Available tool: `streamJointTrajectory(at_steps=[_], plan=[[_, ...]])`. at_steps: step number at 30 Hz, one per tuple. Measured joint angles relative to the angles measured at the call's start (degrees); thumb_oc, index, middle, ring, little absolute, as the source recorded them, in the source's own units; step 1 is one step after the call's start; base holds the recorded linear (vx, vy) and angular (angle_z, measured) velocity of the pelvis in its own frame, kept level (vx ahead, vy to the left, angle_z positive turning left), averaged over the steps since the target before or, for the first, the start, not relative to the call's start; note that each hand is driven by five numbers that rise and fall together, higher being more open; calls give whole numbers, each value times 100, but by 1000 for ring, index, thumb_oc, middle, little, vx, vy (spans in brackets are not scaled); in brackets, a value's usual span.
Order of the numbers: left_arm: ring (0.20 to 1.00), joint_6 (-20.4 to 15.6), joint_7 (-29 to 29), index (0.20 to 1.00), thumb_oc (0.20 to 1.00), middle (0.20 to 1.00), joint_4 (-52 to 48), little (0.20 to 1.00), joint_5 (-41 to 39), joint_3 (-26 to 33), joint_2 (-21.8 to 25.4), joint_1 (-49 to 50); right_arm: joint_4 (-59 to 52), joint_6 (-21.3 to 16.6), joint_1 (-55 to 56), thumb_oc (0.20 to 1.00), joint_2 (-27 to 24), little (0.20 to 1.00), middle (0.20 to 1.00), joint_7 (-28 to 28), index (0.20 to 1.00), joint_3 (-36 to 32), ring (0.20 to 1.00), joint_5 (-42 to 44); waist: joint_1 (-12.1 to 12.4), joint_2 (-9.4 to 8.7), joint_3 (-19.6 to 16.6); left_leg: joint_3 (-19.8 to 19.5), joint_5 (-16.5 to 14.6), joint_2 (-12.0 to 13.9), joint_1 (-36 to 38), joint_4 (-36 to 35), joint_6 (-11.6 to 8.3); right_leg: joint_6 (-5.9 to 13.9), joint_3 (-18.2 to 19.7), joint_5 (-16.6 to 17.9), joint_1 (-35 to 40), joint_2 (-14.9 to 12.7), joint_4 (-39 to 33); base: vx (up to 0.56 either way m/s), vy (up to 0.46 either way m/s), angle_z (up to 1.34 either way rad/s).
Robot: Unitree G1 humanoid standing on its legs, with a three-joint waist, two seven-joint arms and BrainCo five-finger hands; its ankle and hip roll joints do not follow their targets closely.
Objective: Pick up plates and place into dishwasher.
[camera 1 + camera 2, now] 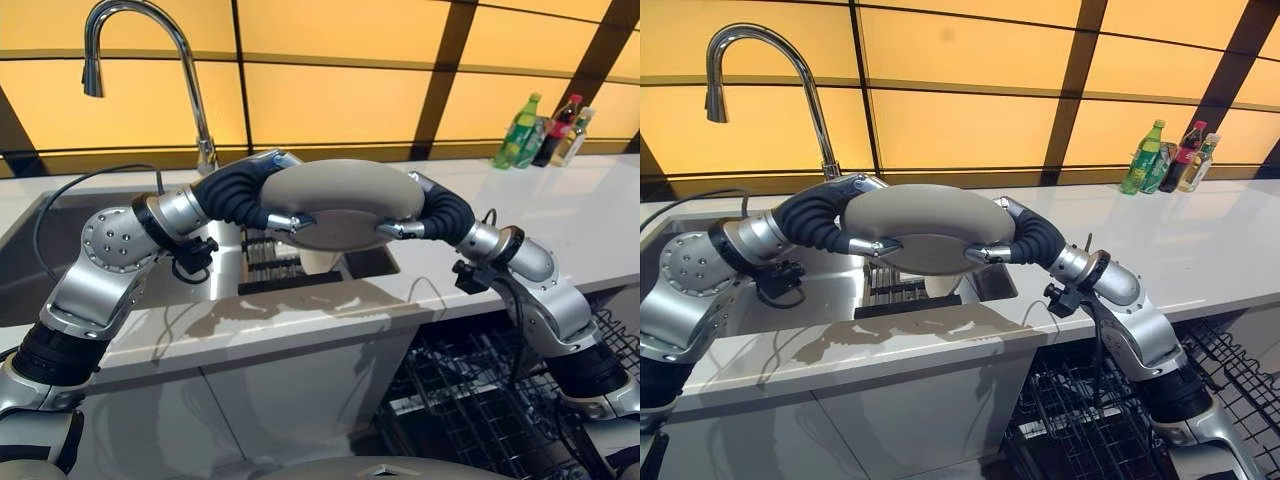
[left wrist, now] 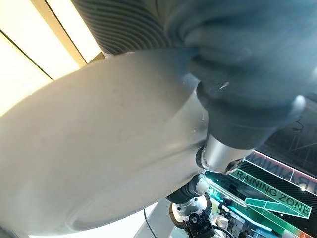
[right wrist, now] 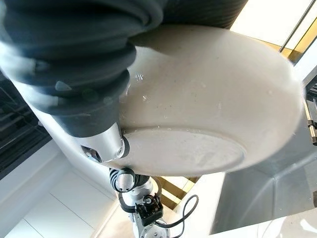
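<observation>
Nearest, below the counter edge, the open dishwasher's dark wire rack [image 1: 470, 400] shows at the lower right, under the robot's right arm. Above it runs the pale countertop [image 1: 520, 240], with white cabinet fronts [image 1: 290, 390] beneath its left part.

Over the front of the counter both hands hold one beige plate [image 1: 345, 200] in the air between them, its underside and foot ring turned toward the camera. The left hand [image 1: 245, 195] grips the plate's left edge and the right hand [image 1: 435, 210] its right edge. A silver finger [image 1: 288, 222] of the left hand curls in across the underside, and one of the right hand does the same from the other side; the remaining fingers are hidden behind the plate or under the ribbed covers, so how they lie cannot be told. In the right wrist view the plate's round base [image 3: 183, 153] sits just past that hand's thumb.

Behind the plate lies the steel sink [image 1: 215, 265], with a dark dish rack [image 1: 275, 265] and a pale dish in it. Further back stands the tall curved faucet [image 1: 190, 90]. Against the orange panelled wall [image 1: 340, 100], far right, three bottles [image 1: 545, 132] stand together.
</observation>
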Motion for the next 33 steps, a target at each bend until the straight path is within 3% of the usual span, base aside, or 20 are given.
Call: streamJointTrajectory(at_steps=[9, 10, 11, 12, 16, 23, 33], plan=[[200, 58, 66, 200, 200, 200, 90, 200, 4, 2, -92, 1, -74, -92, 0, 200, 19, 200, 200, -394, 200, -40, 200, -248, -19, 18, 9, 6, 0, 0, 4, 13, 0, -8, 7, 8, 10, 1, 1, 0, 0, 0], [278, 96, 122, 278, 278, 278, 98, 278, 6, 2, -142, 2, -101, -108, 1, 200, 33, 200, 200, -467, 200, -69, 200, -324, -20, 22, 11, 6, 0, 0, 4, 14, 0, -8, 7, 8, 10, 1, 1, 0, 0, 0], [595, 143, 172, 595, 595, 595, 114, 595, 6, 3, -193, 4, -115, -121, 1, 200, 59, 200, 200, -528, 200, -95, 200, -382, -24, 25, 10, 6, -1, 1, 4, 15, -1, -9, 9, 9, 11, 3, 1, 0, 0, 0], [1000, 176, 230, 1000, 1000, 1000, 126, 1000, 7, 7, -245, 17, -128, -123, 2, 200, 75, 200, 200, -584, 200, -105, 200, -439, -29, 30, 11, 7, -1, 1, 4, 16, -1, -9, 11, 9, 11, 4, 1, 0, 0, 0], [1000, 256, 932, 1000, 1000, 1000, 233, 1000, 18, 260, -652, 71, -328, -121, 13, 200, 331, 200, 200, -895, 200, -98, 200, -622, -65, 62, 18, 23, -7, 8, 2, 19, -6, -18, 28, 17, -2, 8, 0, 0, 0, 0], [1000, 226, 1833, 1000, 1000, 1000, 236, 1000, 13, 868, -783, 226, -328, -118, 221, 200, 346, 200, 200, -1619, 200, -727, 200, -1059, -246, 94, -15, 186, -15, 31, 10, -1, -2, -29, 185, 48, -104, 32, 1, -9, 10, -12], [1000, -305, 2755, 1000, 1000, 1000, 293, 1000, 2, 2011, -823, 1031, -279, -371, 1241, 200, 168, 200, 200, -2268, 200, -2095, 200, -1190, -655, 202, -108, 623, -19, 107, 148, -149, -6, -49, 568, 96, -284, 130, -2, 13, 20, -22]])
